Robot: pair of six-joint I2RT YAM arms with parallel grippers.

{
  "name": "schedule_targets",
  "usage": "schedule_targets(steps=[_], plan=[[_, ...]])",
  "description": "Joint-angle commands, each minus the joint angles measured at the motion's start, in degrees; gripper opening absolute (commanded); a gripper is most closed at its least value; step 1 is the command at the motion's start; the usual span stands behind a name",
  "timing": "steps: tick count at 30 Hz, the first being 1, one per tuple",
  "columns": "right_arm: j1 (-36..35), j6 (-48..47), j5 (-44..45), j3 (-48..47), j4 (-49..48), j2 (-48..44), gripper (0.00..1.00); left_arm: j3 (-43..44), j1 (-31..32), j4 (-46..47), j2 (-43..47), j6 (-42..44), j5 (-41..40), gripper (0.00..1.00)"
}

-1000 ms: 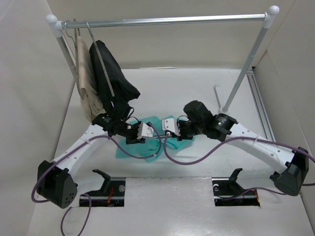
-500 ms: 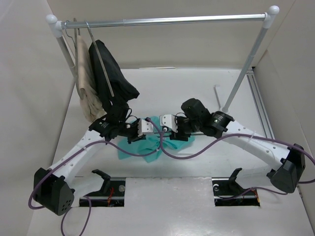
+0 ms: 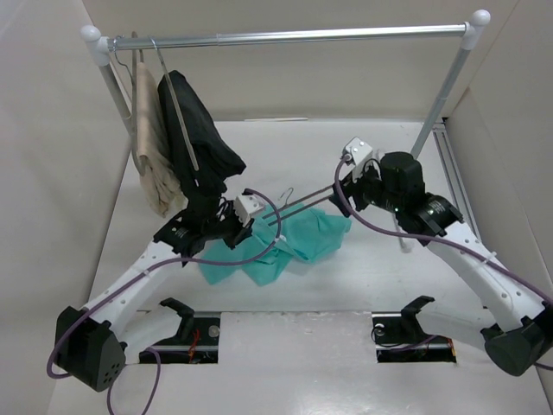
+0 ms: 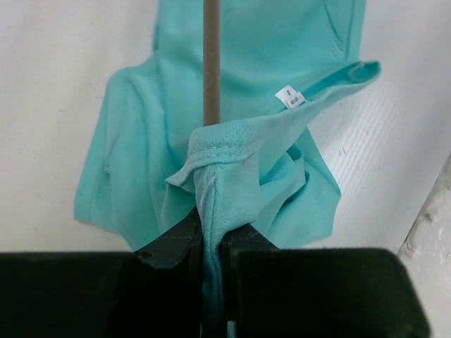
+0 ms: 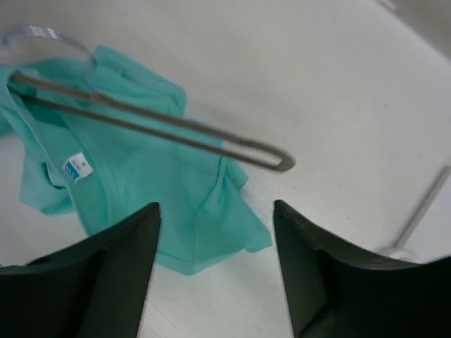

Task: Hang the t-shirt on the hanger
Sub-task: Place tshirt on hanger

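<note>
On the t-shirt (image 4: 141, 141), heaped mid-table (image 5: 317, 70), the neck label (image 4: 289, 96) reads "S"; its blue print is too small to read. The left gripper (image 4: 211, 227) pinches a stitched edge whose fold hides part of the hanger (image 4: 211, 63). The right gripper (image 5: 215, 208) gapes empty above.

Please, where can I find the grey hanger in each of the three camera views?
Top external: the hanger lies slanted at centre, over the t-shirt.
Left wrist: the hanger shows one arm only, a vertical bar at top centre.
Right wrist: the hanger crosses diagonally from upper left.
Shared landmark: the t-shirt.
</note>
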State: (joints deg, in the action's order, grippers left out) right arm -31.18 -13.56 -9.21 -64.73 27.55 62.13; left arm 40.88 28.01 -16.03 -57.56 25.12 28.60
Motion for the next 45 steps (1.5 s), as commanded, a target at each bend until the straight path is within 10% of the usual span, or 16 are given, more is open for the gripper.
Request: schedule_targets(steps=[1,6,18,30,39,45], plan=[[-0.8,9.6,-2.1,6.3,-4.8,0.6,0.70,-1.1,-0.3,6.4,3.1,-5.6,-2.4,0.00],[-7.5,10.2,-6.8,12.9,-11.3,1.8,0.37,-2.8,-0.3,8.4,6.1,-7.2,-1.5,0.00],[-14.9,15.3,-7.8,20.6,-31.5,14.8,0.45,-6.1,-0.3,8.9,11.3,-3.8,2.6,0.00],[-22.1,17.2,1.5,25.9,-30.6,21.5,0.54,-7.1,-0.3,10.1,10.8,-4.3,2.6,0.00],[-22.1,20.3,7.8,27.8,-31.2,22.1,0.00,-6.6,-0.3,9.5,10.8,-4.3,3.7,0.00],[-16.4,25.8,9.7,32.9,-31.2,12.5,0.00,-4.8,-0.8,4.6,11.9,0.8,4.2,0.00]])
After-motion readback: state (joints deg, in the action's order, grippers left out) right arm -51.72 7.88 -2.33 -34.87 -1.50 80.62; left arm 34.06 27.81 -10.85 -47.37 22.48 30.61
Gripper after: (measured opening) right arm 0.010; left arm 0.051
